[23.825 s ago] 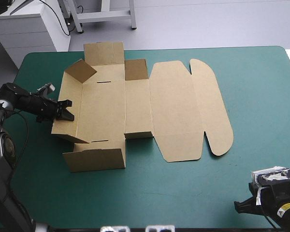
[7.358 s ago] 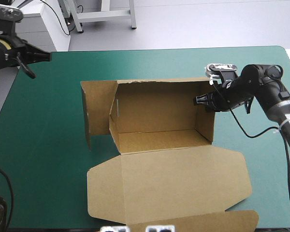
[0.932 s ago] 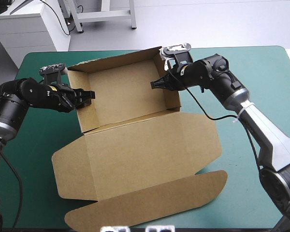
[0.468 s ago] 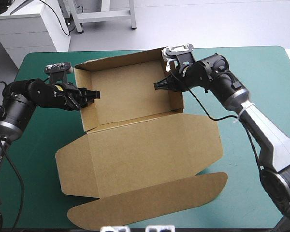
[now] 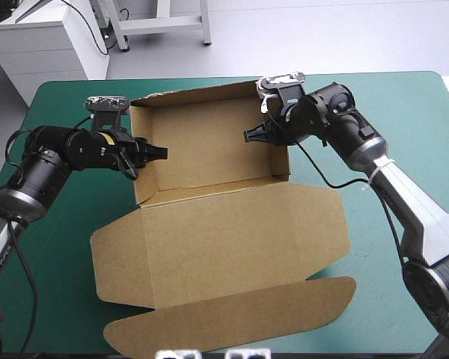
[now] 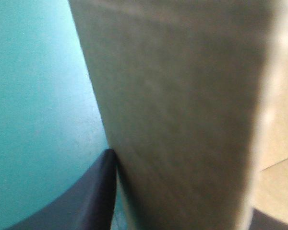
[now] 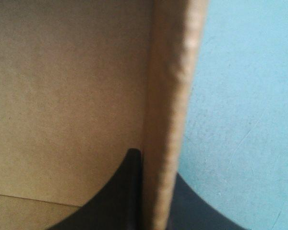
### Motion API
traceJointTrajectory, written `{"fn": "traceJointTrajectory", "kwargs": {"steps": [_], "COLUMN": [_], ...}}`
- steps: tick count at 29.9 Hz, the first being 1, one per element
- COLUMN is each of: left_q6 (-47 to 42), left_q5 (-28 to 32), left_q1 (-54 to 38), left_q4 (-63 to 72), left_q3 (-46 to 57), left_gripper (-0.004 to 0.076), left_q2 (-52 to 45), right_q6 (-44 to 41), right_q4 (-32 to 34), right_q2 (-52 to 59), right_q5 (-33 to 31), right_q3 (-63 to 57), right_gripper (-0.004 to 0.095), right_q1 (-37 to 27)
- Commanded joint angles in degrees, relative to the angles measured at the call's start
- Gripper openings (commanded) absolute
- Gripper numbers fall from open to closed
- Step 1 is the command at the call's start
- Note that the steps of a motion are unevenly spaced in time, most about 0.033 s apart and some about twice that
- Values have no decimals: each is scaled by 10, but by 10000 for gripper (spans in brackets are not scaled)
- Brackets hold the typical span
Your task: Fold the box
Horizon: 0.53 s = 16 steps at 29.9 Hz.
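Left pincer [image 5: 154, 152] is clamped on the brown box's [image 5: 209, 149] end wall. Right pincer [image 5: 251, 135] pinches the opposite wall, open tray between them.

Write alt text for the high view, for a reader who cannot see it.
A brown box is held up as an open tray above a teal-green table, its lid hanging open toward the near edge. The left gripper clamps the tray's left wall and the right gripper its right wall.

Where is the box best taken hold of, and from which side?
Probably by the upright end walls of the box, each from its outer side, one finger inside, one outside: they stand thin with free edges, while the lid hangs open above the table.
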<state>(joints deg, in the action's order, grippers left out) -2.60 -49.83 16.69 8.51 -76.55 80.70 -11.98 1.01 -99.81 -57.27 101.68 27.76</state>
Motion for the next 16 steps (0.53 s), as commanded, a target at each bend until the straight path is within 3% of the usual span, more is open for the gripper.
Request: {"fn": "traceJointTrajectory", "kwargs": {"steps": [1,7,9,16], "left_q6": [41,40,40,40], "left_q5": [10,-20,-34,-33], "left_q1": [13,13,13,13], "left_q4": [4,4,13,64], "left_q3": [-15,-15,-15,-15], "left_gripper": [120,406,463,456], "left_q2": [-20,-20,-20,-29], "right_q6": [-6,-7,-7,-7], "right_q4": [-18,-39,-39,-39], "right_q2": [20,-4,-7,-15], "right_q5": [23,15,19,14], "right_q3": [19,19,19,19], "right_gripper": [-4,-4,-4,-4], "right_q1": [5,5,5,5]}}
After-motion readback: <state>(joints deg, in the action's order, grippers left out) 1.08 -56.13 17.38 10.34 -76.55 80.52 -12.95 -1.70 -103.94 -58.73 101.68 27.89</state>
